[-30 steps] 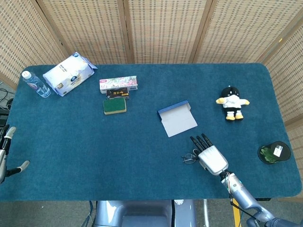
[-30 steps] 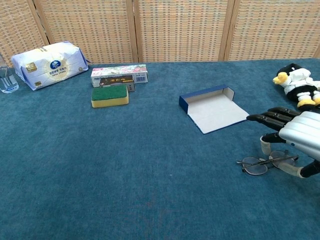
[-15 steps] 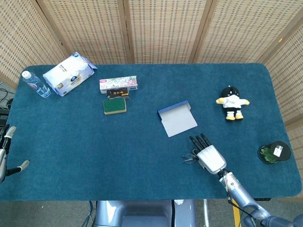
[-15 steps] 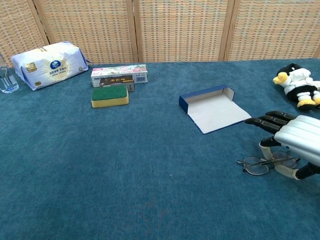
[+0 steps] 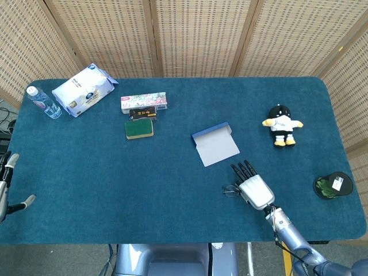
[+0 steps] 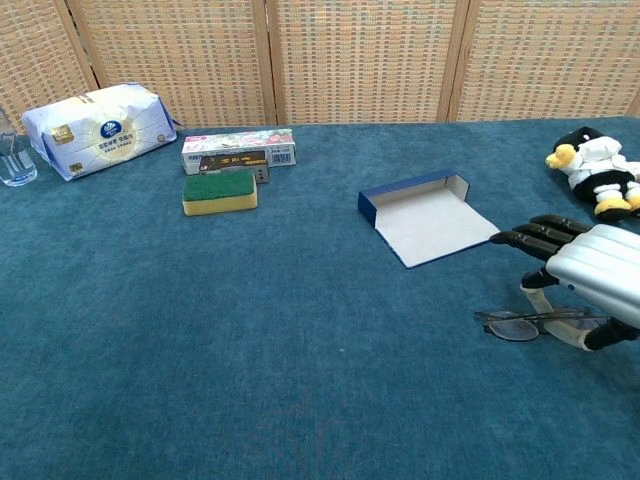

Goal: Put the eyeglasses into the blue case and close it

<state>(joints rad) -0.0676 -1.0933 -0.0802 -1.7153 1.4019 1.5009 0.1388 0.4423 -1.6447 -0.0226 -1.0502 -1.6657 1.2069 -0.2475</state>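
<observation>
The eyeglasses lie low over the blue cloth near the front right. My right hand covers their right half; its dark fingers stretch out above the frame and the thumb sits under a temple, pinching it. The left lens pokes out to the left of the hand. The blue case lies open and empty just behind, its white inside facing up. My left hand hangs at the table's far left edge, fingers apart and holding nothing.
A plush penguin sits behind my right hand to the right. A dark round container stands at the right edge. At the back left are a green sponge, a flat box, a tissue pack and a bottle.
The right hand has settled closer onto the eyeglasses, and the frame has shifted slightly up and now looks flatter. The left hand has not moved.
</observation>
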